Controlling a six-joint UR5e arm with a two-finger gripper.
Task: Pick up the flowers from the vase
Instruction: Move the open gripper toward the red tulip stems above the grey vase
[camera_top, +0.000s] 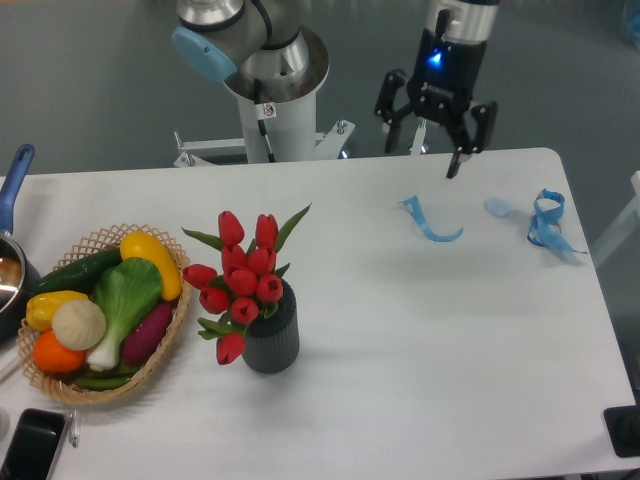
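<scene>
White tabletop (420, 330): flowers (240, 285) upright in vase (270, 335), ungrasped. Tool (432, 135) spread wide, empty, well apart at far edge. Approach, grasp, lift all outstanding.

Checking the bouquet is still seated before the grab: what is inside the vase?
The flowers stand in the vase: red tulip buds and green leaves rise above its mouth. The lower stems and the vase's interior are hidden by its ribbed wall.
</scene>
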